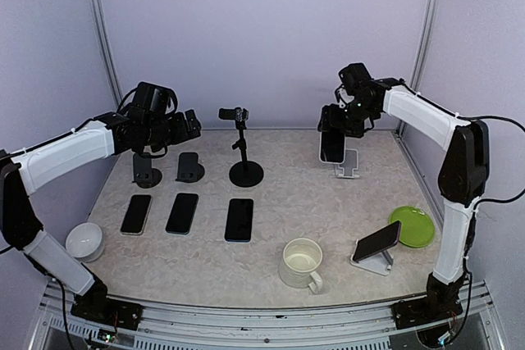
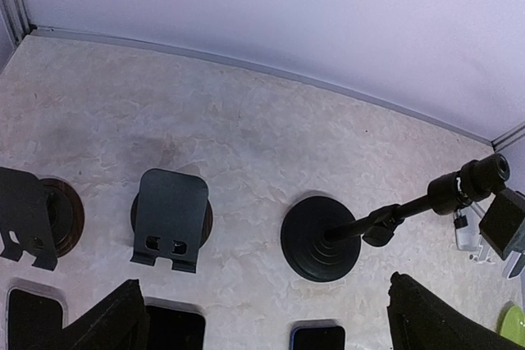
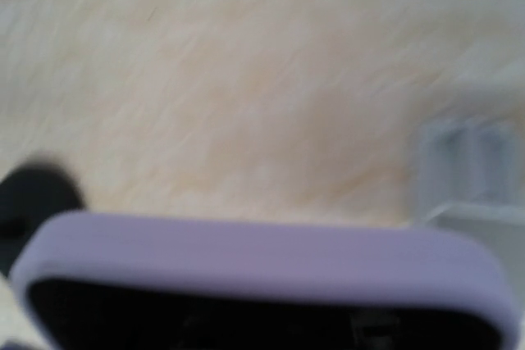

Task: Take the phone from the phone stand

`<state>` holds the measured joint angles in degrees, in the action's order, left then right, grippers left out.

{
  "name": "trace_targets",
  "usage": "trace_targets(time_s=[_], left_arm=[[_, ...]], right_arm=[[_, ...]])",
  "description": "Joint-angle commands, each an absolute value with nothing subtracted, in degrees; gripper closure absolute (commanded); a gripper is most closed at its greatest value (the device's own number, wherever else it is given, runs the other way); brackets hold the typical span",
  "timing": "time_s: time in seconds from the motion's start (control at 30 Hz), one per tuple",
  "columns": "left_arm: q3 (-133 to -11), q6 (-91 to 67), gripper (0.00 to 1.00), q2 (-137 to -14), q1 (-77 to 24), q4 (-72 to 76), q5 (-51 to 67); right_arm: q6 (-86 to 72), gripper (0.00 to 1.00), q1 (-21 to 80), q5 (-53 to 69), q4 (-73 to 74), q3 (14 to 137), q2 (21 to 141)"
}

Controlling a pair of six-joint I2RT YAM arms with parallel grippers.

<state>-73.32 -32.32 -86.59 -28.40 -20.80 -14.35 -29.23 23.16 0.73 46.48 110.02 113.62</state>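
My right gripper (image 1: pixel 335 123) is shut on the top of a phone in a lavender case (image 1: pixel 332 146) and holds it upright, just left of a small white stand (image 1: pixel 349 164) at the back right. In the right wrist view the phone's lavender edge (image 3: pixel 262 252) fills the bottom, blurred, with the white stand (image 3: pixel 467 174) apart at the right; my fingers are hidden. A second phone (image 1: pixel 376 241) leans on a white stand (image 1: pixel 374 265) at the front right. My left gripper (image 1: pixel 187 125) is open and empty above the black stands; its fingertips (image 2: pixel 111 324) frame table and the ends of two phones.
Two short black stands (image 1: pixel 146 171) (image 1: pixel 190 167) and a tall black stand (image 1: pixel 244 153) are at the back left. Three phones (image 1: pixel 136 213) (image 1: pixel 182 212) (image 1: pixel 239 219) lie flat. A mug (image 1: pixel 302 264), a white bowl (image 1: pixel 84 241) and a green plate (image 1: pixel 413 225) stand near the front.
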Motion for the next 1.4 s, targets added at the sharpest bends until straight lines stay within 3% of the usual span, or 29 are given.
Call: trace_targets(time_s=[0.0,0.47,1.37], left_arm=[[-71.7,-33.9,0.01,-84.2,-28.0,-19.1,-14.3],[-66.8,-37.3,0.01,-80.7,-30.3,-19.8,-15.7],[-62.2,-41.7,0.01,-77.8,-34.1,-23.2,-20.3]], right_arm=[[-33.9,0.41,27.1,3.4,43.0,105.4,109.3],[-43.8,0.38,35.8,6.3,37.5,92.0,107.6],[-49.0,0.45,41.5,16.2,37.4,87.5,117.1]])
